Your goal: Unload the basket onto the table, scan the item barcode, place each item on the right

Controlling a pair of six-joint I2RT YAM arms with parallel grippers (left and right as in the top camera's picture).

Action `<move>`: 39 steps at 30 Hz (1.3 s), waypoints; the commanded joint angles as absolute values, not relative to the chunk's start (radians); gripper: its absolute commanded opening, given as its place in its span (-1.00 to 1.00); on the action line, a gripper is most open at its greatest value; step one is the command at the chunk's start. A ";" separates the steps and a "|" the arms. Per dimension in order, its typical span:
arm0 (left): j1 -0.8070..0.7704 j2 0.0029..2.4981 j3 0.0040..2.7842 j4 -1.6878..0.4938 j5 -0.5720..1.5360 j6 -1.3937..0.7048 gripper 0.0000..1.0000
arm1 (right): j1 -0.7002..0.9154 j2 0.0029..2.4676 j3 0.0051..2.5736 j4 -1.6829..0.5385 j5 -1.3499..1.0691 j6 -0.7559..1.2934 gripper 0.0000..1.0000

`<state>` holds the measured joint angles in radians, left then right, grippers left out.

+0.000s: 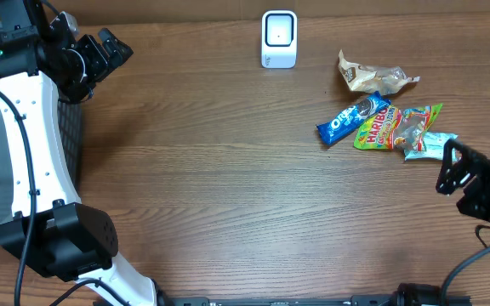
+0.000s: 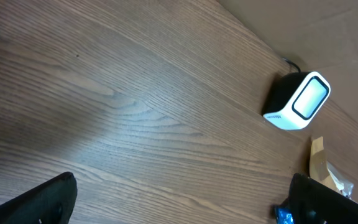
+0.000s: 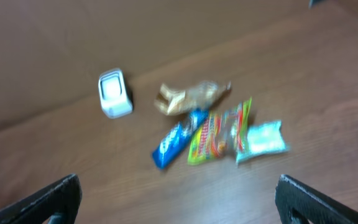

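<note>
- Right of centre in the overhead frame, the snacks are lying clustered and unlifted: cookie pack (image 1: 353, 121), gummy bag (image 1: 394, 126), tan wrapper (image 1: 373, 78), pale packet (image 1: 428, 144).
- Right gripper (image 1: 447, 167) is hovering just lower right of them, jaws wide and empty. Left gripper (image 1: 111, 48), upper left, is likewise wide and empty.
- Judging this as pre-grasp. The next move is calling for closing on one pack and presenting its barcode to the scanner (image 1: 279, 38), top centre.
- Right wrist view is framing all the packs plus the scanner, blurred. Left wrist view is showing the scanner's window angled, which overhead isn't.

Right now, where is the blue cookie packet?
In the overhead view, the blue Oreo packet lies right of centre, touching the colourful Haribo bag.
</note>
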<state>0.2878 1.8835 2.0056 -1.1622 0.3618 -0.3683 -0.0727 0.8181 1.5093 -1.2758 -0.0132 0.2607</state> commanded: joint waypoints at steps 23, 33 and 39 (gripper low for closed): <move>0.280 1.885 2.028 -1.163 0.355 -0.382 1.00 | -0.117 0.064 0.075 -0.139 0.025 0.235 1.00; 0.280 1.885 2.028 -1.163 0.355 -0.382 0.99 | -0.117 0.002 0.008 -0.080 0.022 0.235 1.00; 0.280 1.885 2.028 -1.163 0.355 -0.382 1.00 | -0.117 0.003 0.008 -0.080 0.022 0.235 1.00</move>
<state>0.2878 1.8835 2.0056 -1.1625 0.3618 -0.3683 -0.1169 0.0139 0.0185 -0.0879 0.0151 0.2352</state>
